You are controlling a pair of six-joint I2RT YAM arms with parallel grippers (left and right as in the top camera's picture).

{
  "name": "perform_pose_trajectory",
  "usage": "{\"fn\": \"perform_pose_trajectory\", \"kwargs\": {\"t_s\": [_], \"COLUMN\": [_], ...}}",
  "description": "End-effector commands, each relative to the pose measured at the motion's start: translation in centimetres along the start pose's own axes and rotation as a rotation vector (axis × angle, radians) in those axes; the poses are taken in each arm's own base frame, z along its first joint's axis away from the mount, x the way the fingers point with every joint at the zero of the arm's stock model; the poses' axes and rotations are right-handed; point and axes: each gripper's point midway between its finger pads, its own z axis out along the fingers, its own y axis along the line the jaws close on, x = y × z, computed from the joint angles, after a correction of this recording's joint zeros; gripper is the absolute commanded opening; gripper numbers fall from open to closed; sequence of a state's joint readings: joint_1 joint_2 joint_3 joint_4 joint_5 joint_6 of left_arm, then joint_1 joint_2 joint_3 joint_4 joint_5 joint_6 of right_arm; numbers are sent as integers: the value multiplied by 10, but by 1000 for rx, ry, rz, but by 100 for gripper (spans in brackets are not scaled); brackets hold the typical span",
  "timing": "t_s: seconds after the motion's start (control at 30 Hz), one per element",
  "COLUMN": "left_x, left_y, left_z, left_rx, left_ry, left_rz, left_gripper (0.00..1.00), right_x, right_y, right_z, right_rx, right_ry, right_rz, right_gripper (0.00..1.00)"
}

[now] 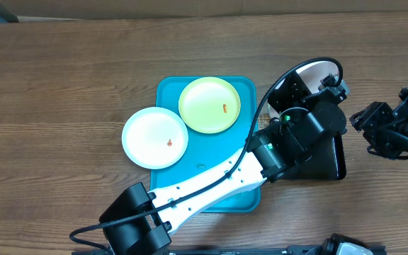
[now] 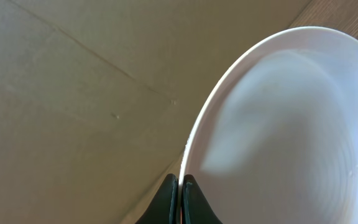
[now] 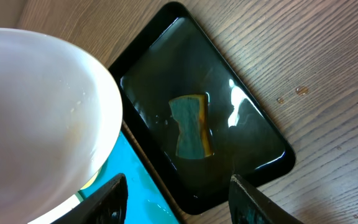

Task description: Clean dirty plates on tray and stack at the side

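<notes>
Wood-grain table carries the whole set-up. Turquoise tray sits mid-table. Left arm is stretched on a long diagonal across the tray's lower right corner, wrist turned up over the black tray just right of it. Right arm is held off to the far side, its wrist angled down at that black tray. Two plates remain on the turquoise tray: a green plate near the top and a white plate lying across the left rim, partly over the table; each shows a small orange smear. The third plate is held up, tilted, over the black tray. Left end effector is pinched tight on its rim. Right end effector is half spread, with nothing between its fingers. A sponge lies in the black tray, seemingly in shallow water. Judged step: first plate presented for wiping, wipe not yet begun. The next move calls for the left end effector to open and let go of the plate's rim.
</notes>
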State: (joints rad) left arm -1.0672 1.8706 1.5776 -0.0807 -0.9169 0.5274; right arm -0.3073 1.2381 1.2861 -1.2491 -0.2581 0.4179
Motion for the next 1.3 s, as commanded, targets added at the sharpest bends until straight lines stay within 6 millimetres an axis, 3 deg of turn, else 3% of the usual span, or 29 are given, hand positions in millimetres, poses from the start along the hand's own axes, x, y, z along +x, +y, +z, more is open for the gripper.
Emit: {"fn": "perform_pose_trajectory", "kwargs": {"t_s": [0.0, 0.27, 0.53, 0.67, 0.77, 1.0, 1.13, 1.27], "left_x": [-12, -35, -29, -25, -22, -13, 2, 18], "left_y": [10, 26, 15, 22, 39, 33, 43, 34], "left_z": [-5, -7, -4, -3, -3, -2, -5, -14], "left_rx": [-15, -70, -47, -87, -160, -144, -200, -64], "left_ry": [-26, -102, -88, -58, -36, -11, 43, 86], "left_rz": [-63, -13, 86, 95, -46, -143, -243, -377], "left_gripper": [4, 4, 4, 4, 4, 4, 4, 4], "right_x": [-2, -2, -1, 1, 2, 2, 2, 2], "right_y": [2, 2, 1, 0, 0, -1, 0, -1], "right_z": [-3, -3, -3, -3, -3, -3, -3, -3], "right_rx": [-7, -7, -5, 0, 1, 1, 1, 1], "right_ry": [-11, -11, -6, 1, 4, 5, 5, 5], "right_rz": [-9, -9, -8, -5, -4, -19, -19, -19], "right_gripper": [54, 54, 54, 54, 54, 54, 54, 54]}}
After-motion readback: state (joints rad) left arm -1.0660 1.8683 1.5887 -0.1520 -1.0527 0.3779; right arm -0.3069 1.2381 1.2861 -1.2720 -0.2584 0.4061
